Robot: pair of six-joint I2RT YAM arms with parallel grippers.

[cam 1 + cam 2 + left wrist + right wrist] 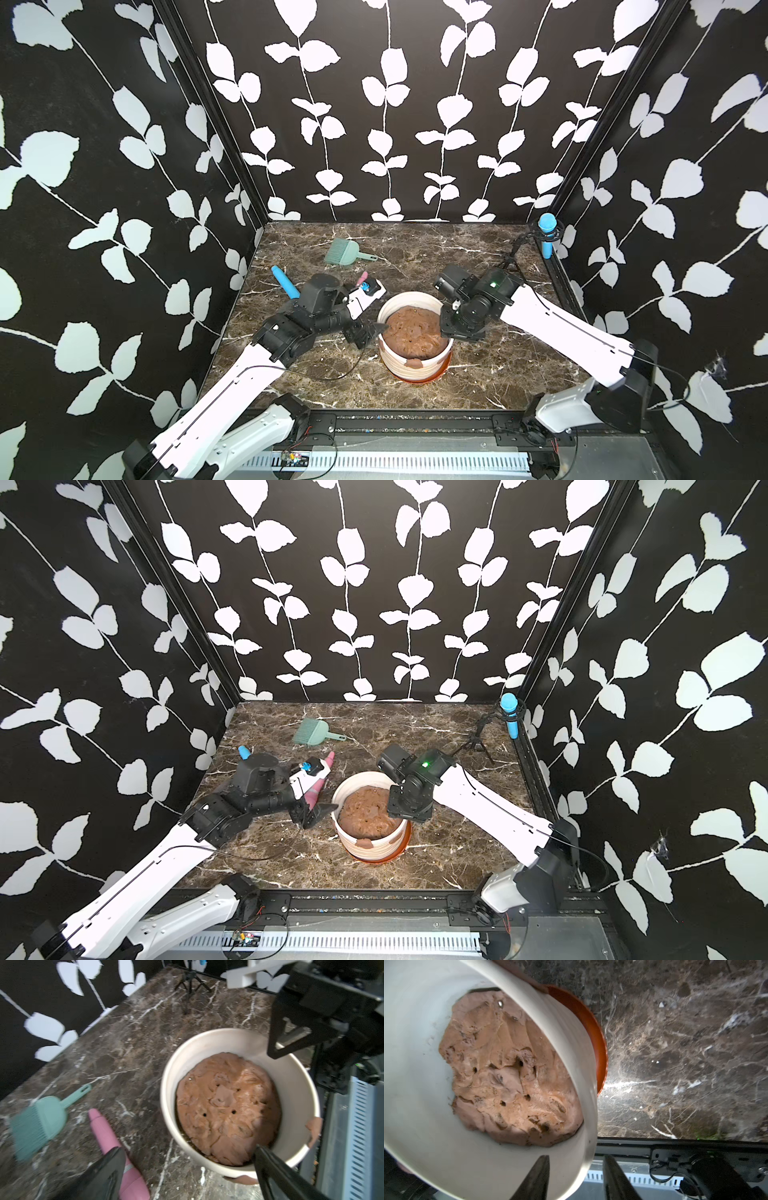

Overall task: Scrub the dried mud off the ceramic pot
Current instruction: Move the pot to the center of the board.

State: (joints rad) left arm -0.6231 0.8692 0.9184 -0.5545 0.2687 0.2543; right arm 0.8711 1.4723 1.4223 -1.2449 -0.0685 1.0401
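The round cream-white ribbed ceramic pot [436, 360] stands in the middle of the dark marble surface [490, 374] on its orange saucer [593, 1028]. It is upright, long axis vertical, mouth up, with a reddish-brown dried mud patch [415, 363] on the wall facing the robot. The right pincer [576, 1156] straddles the rim, one finger inside and one outside (whether it bites yet, I cannot tell). The left pincer [372, 334] gapes wide at the opposite rim, empty. Steadying seems the step: seat the wall deep, squeeze gently, keep the pot level.
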